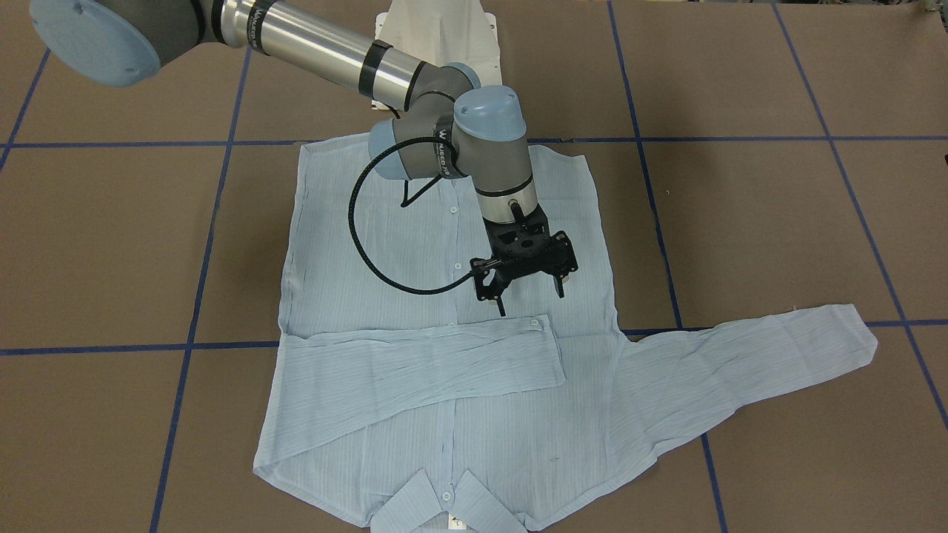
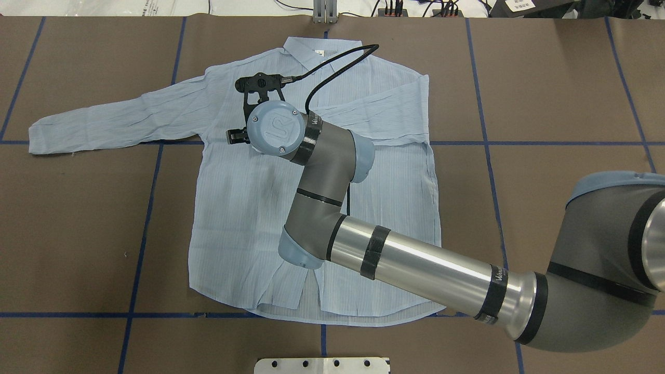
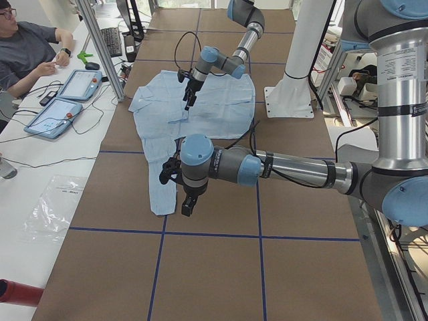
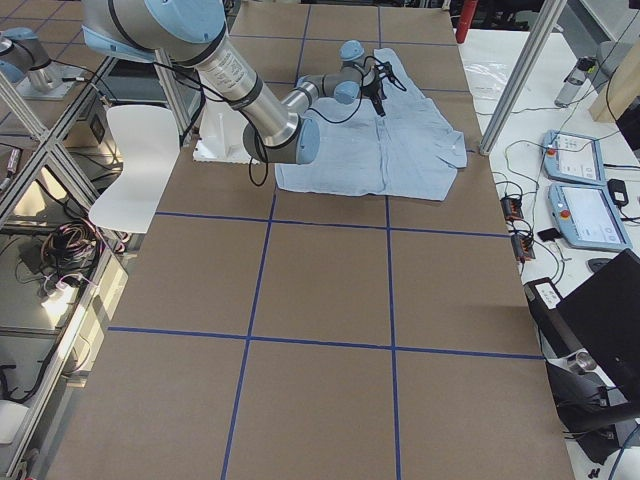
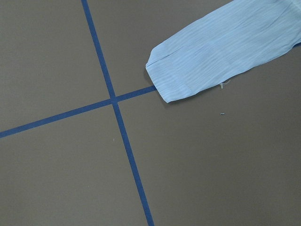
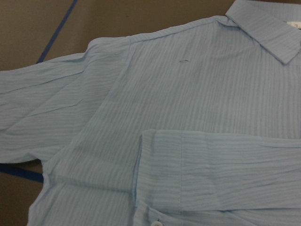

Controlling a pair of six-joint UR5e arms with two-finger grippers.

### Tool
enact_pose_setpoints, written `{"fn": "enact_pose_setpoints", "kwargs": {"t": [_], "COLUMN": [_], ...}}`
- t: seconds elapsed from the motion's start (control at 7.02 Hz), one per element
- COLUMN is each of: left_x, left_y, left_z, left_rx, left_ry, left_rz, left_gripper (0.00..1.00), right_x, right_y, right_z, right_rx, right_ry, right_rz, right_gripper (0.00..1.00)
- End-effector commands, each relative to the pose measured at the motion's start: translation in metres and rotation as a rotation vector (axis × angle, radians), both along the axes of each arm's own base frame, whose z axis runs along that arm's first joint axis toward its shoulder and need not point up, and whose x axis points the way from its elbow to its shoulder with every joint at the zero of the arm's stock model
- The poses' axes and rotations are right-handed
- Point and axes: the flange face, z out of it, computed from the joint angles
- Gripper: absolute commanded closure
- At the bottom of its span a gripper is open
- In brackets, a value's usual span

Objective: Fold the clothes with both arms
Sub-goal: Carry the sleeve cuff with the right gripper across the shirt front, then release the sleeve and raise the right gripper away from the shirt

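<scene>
The pale-blue striped shirt (image 1: 370, 259) lies flat, buttons up, its collar (image 1: 437, 507) toward the operators' side. One sleeve (image 1: 422, 363) is folded across the chest. The other sleeve (image 1: 740, 355) lies stretched out on the table (image 1: 111, 244). My right gripper (image 1: 532, 296) is open and empty, just above the shirt beside the folded sleeve's cuff (image 6: 211, 179). My left gripper (image 3: 186, 204) hovers over the stretched sleeve's end; it is open. The left wrist view shows that sleeve's cuff (image 5: 207, 61) lying on the table.
The white pedestal base (image 1: 437, 29) stands behind the shirt's hem. Blue tape lines (image 1: 207, 244) grid the brown table. An operator (image 3: 27, 47) sits by teach pendants (image 3: 67, 100) and an aluminium post (image 3: 100, 47) beyond the collar side.
</scene>
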Motion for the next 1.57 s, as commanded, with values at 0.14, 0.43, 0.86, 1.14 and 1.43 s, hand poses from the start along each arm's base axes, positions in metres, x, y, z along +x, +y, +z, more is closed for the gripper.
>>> {"fn": "enact_pose_setpoints", "kwargs": {"t": [0.14, 0.43, 0.86, 1.14, 1.43], "left_x": [0.002, 0.005, 0.037, 0.089, 0.107], "left_y": [-0.015, -0.022, -0.028, -0.031, -0.069], "left_z": [-0.031, -0.013, 0.059, 0.094, 0.107], "left_rx": [0.049, 0.119, 0.032, 0.003, -0.020], "left_ry": [0.031, 0.033, 0.091, 0.088, 0.076], "left_rz": [-0.052, -0.055, -0.174, -0.308, -0.327], "left_gripper": [0.00, 0.00, 0.00, 0.00, 0.11], "right_x": [0.111, 0.236, 0.434, 0.540, 0.558], "right_y": [-0.084, -0.117, -0.146, -0.143, -0.132], "right_z": [0.037, 0.135, 0.228, 0.311, 0.335], "right_rx": [-0.296, -0.313, -0.193, -0.169, -0.187], "right_ry": [0.084, 0.122, 0.260, 0.235, 0.232], "right_rz": [-0.087, -0.147, -0.298, -0.367, -0.366], "right_gripper": [0.00, 0.00, 0.00, 0.00, 0.00]}}
